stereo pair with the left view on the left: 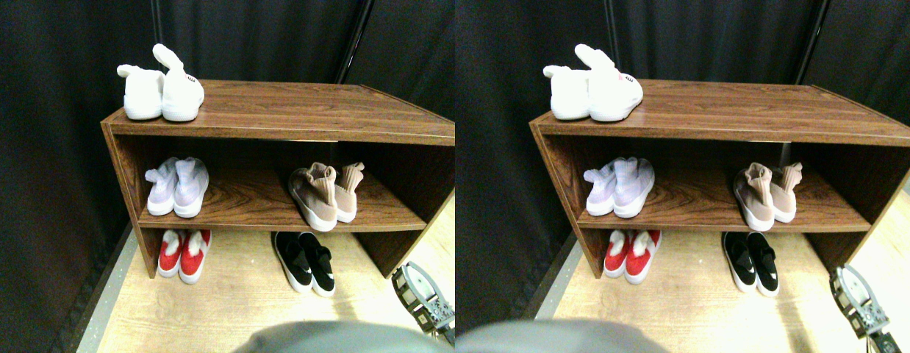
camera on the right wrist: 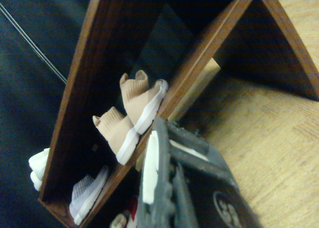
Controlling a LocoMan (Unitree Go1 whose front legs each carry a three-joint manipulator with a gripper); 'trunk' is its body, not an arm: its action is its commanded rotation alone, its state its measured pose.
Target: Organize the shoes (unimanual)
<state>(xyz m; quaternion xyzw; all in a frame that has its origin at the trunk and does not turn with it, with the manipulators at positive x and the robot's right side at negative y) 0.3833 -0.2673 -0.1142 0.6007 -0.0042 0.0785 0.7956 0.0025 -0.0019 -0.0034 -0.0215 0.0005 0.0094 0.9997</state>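
Stereo view shows the right tool [stereo pair with the left view on the left: 424, 298] low at the lower right, just above the floor [stereo pair with the left view on the left: 234, 301], off the rack's [stereo pair with the left view on the left: 293, 110] right corner and touching nothing; I cannot tell whether it is open or closed. Tan shoes [stereo pair with the left view on the left: 324, 193] sit on the middle shelf, right side, one skewed. Black slip-ons [stereo pair with the left view on the left: 304, 261] stand on the floor below them. Wrist view looks toward the tan shoes [camera on the right wrist: 130, 115].

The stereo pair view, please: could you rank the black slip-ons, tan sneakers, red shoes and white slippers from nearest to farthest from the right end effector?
From the right end effector, low at the right:
1. Black slip-ons, on the floor, right side.
2. Tan sneakers, middle shelf, right.
3. Red shoes, on the floor, left.
4. White slippers, on top, far left.
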